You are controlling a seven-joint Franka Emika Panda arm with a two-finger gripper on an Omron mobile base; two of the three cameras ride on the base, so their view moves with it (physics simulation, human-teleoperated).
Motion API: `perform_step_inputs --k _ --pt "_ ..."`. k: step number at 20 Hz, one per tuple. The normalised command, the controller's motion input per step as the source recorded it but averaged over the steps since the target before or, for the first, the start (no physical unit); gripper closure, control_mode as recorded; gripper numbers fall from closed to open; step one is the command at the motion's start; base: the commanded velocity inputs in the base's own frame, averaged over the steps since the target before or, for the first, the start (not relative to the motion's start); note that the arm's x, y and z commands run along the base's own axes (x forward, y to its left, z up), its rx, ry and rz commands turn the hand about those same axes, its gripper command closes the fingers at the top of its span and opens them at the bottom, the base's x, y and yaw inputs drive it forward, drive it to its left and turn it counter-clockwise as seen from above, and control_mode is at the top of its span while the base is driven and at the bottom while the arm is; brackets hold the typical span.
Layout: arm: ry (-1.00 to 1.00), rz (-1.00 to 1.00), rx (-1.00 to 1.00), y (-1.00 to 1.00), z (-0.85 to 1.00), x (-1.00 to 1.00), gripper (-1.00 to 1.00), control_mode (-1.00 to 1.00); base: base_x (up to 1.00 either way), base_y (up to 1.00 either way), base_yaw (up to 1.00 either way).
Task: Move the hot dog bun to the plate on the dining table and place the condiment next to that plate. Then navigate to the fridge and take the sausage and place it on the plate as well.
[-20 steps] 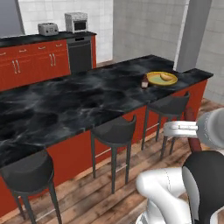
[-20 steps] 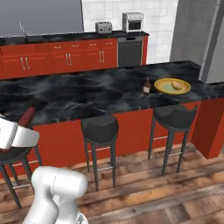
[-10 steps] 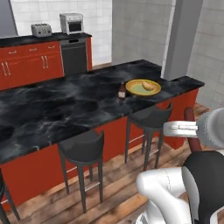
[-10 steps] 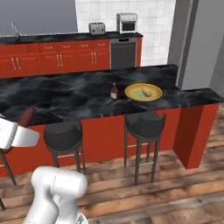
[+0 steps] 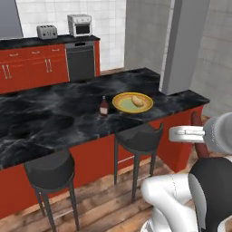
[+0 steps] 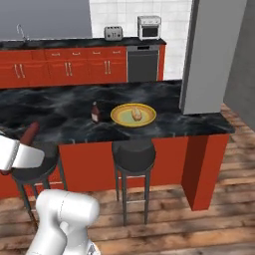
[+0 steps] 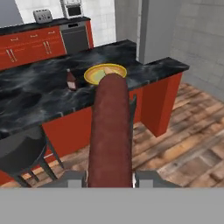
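Black marble dining counter [image 5: 54, 113] stretching across a red-cabinet kitchen, with stools tucked along the near side. Yellow plate [image 5: 132, 102] sits toward the right end, hot dog bun [image 5: 137, 100] already on it and condiment bottle [image 5: 103, 106] just beside it on the left, so only the last step looks open. Sausage [image 7: 109, 131] gripped lengthwise in the gripper [image 7: 109, 178], fingers closed against its sides, pointing toward the plate. Carried high and well apart from the counter, probably to clear the stools on approach.
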Motion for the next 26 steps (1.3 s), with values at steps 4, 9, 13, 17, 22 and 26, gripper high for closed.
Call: perform_step_inputs --k 4,9,13,17,22,26 --pt "0.0 0.0 0.0 0.0 0.0 0.0 1.0 1.0 0.92 -0.66 0.36" --pt "0.0 0.0 0.0 0.0 0.0 0.0 1.0 1.0 0.9 -0.62 0.38" --pt "0.0 0.0 0.0 0.0 0.0 0.0 1.0 1.0 0.91 -0.58 0.34" --pt "0.0 0.0 0.0 0.0 0.0 0.0 1.0 1.0 1.0 -0.26 0.2" --pt "0.02 0.01 0.03 0.0 0.0 0.2 1.0 -1.0 0.8 0.0 0.06" --pt "0.19 0.09 0.11 0.0 -0.18 1.0 1.0 -1.0 0.0 0.0 0.0"
